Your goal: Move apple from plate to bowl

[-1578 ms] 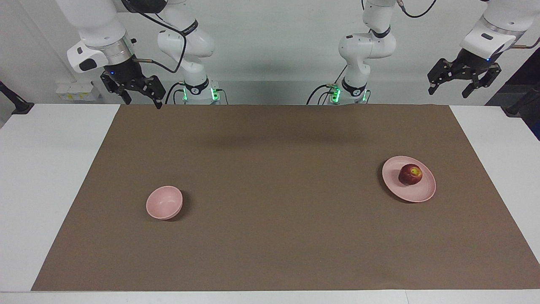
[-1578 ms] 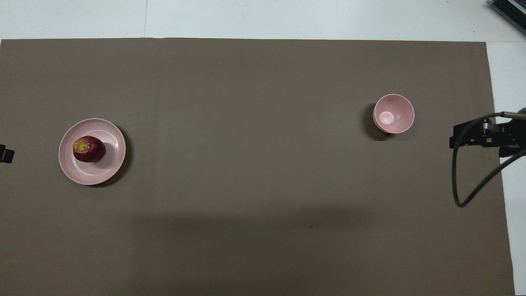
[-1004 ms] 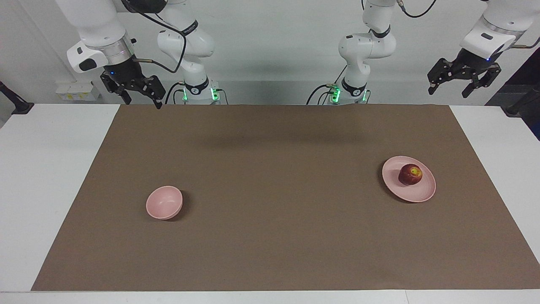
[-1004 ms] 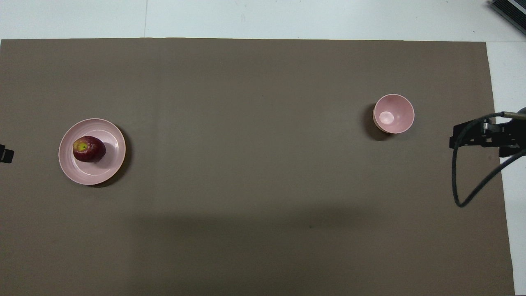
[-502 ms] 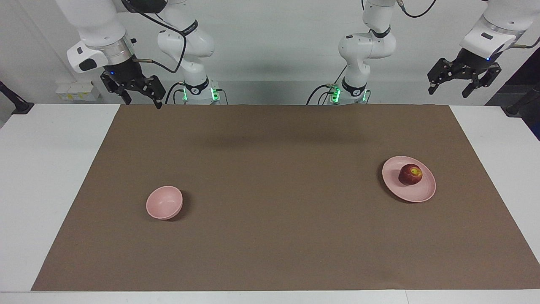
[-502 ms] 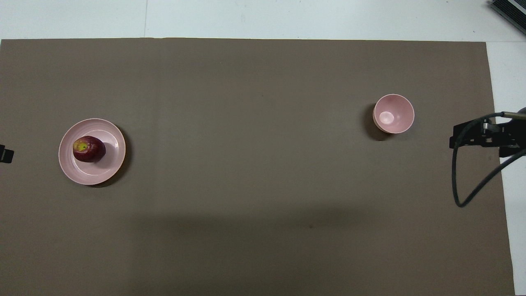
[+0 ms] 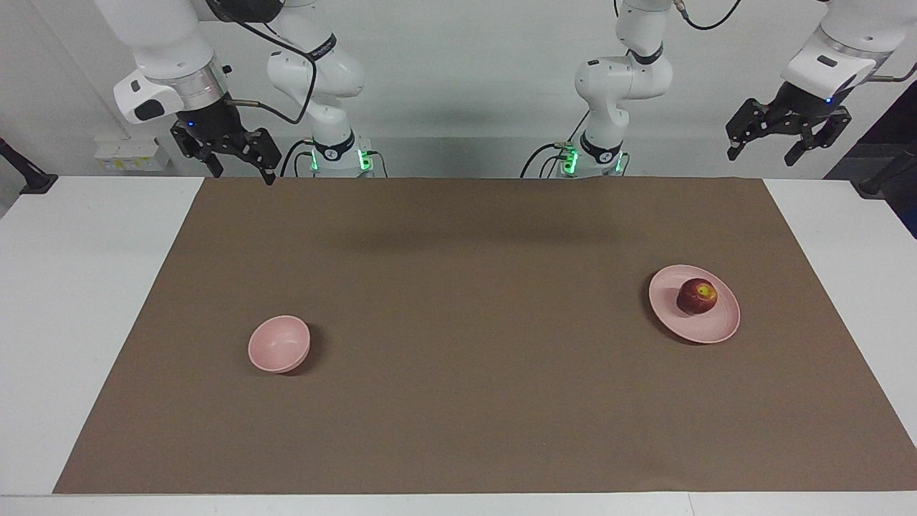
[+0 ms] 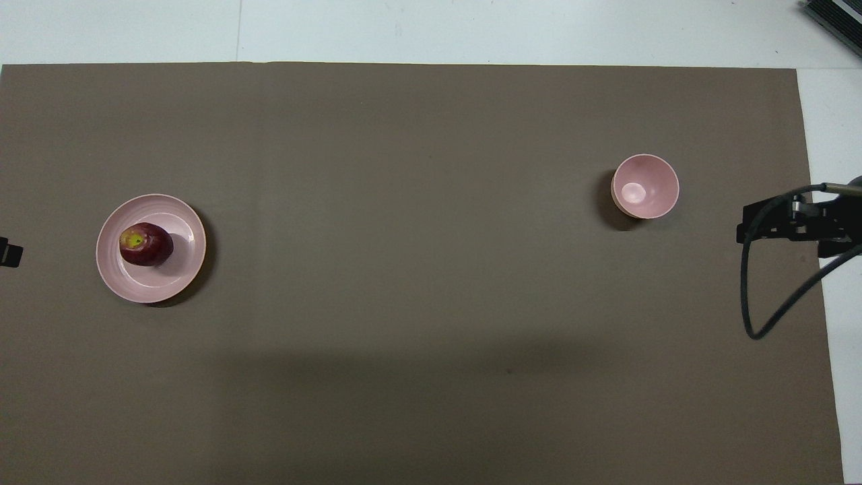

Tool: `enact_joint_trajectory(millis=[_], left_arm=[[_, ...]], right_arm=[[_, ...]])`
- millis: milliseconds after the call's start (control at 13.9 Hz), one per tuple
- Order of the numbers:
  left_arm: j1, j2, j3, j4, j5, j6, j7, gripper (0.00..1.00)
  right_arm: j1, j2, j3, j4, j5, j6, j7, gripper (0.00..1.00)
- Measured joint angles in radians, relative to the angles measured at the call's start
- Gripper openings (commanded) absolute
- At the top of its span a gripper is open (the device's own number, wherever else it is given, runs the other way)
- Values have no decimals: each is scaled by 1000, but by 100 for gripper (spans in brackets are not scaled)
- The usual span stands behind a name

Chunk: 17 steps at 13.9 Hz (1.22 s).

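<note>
Apple (image 7: pixel 697 297) sits on the plate (image 7: pixel 722 326), a bit off the middle. It is dark red with a yellow patch on top. The plate lies flat on the brown mat (image 7: pixel 473 322), toward the left arm's end of the table. The bowl (image 7: pixel 279 345) stands on the mat too, toward the right arm's end, well apart from the plate. The bowl has nothing in it. It is a little farther from the robots than the plate.

Both arms are up high near their own ends and wait. The left gripper (image 7: pixel 765 152) hangs in the air over the mat's side, about level with the plate. Its fingers are spread apart and it holds nothing. The right gripper (image 7: pixel 241 172) hangs over the mat's other side, about midway along it. Its fingers are spread apart too, and it holds nothing. Neither gripper is close to the apple or the bowl. A black cable (image 8: pixel 768 316) loops down from the right arm.
</note>
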Motion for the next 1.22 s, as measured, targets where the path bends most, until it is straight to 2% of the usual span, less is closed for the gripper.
enact_joint_trajectory(millis=[1219], left_arm=[[-29, 0, -4, 0, -1, -1, -3, 100]], right_arm=[[0, 0, 0, 0, 0, 0, 0, 100]])
